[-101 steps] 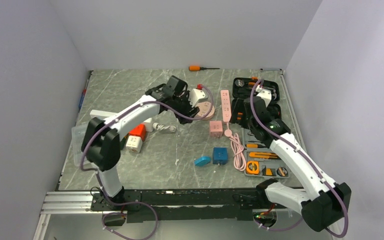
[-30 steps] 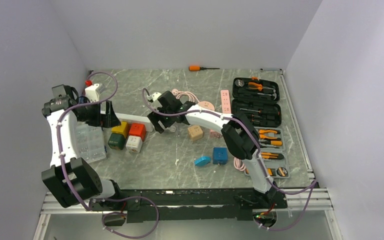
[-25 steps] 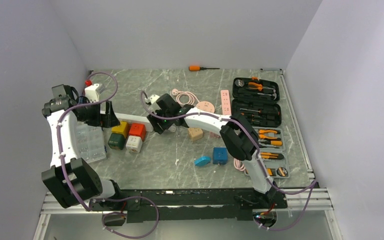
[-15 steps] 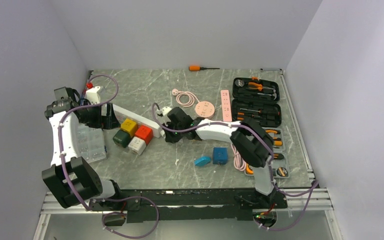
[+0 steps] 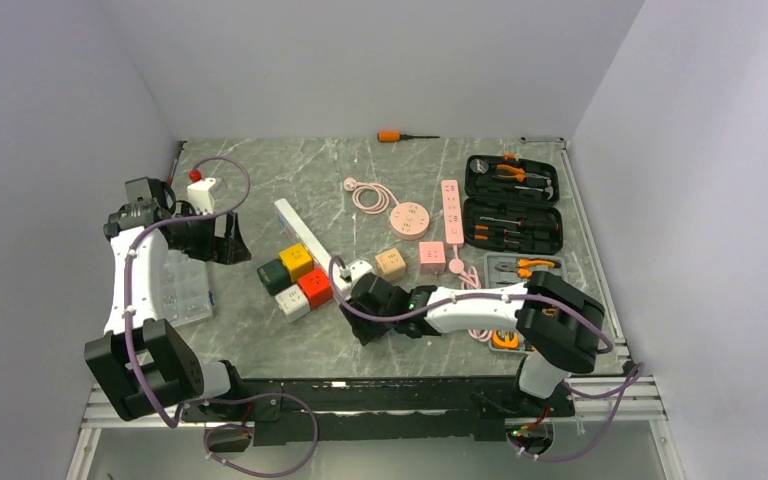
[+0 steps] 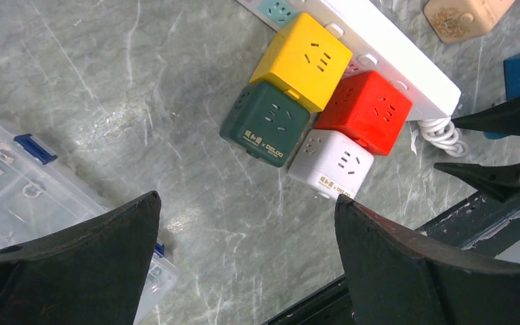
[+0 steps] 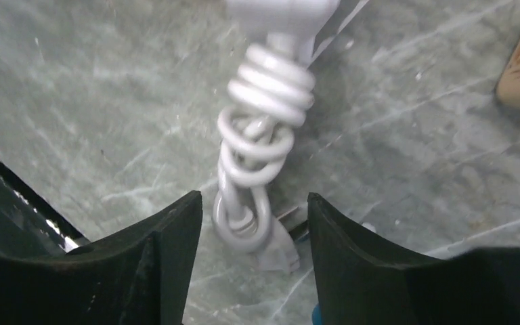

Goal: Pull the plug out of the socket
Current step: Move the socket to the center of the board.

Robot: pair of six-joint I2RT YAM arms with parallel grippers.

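Since the view half a second before, the white power strip (image 5: 305,232) had swung round and slid mostly to the right with its four cubes. My right arm had drawn back low along the 6 o'clock side of the table (image 5: 260,170). My left arm had barely shifted.

From above, the strip lay slanted from about 11 o'clock to 5 o'clock. Along its 7 o'clock flank sat the yellow cube (image 5: 296,260) and the red cube (image 5: 315,288), both touching it. The green cube (image 5: 273,276) and the white cube (image 5: 293,303) were pressed against those two on the outer side. Whether any cube was seated in a socket I could not tell.

The coiled cord (image 7: 264,108) ran from the strip's 5 o'clock end. Its plug (image 7: 276,254) lay on the stone at the loose end, in no socket.

My right gripper (image 7: 254,203) stood over that cord with its jaws parted. The lower loops and the plug lay between the fingers, with a sliver of table showing on either side, so it was clamping nothing.

My left gripper (image 6: 245,200) hung at the strip's 9 o'clock with its jaws spread as wide as they go and nothing in them. It looked down on bare marble just beside the green cube. The clear organizer box (image 6: 13,176) sat at its 7 o'clock.
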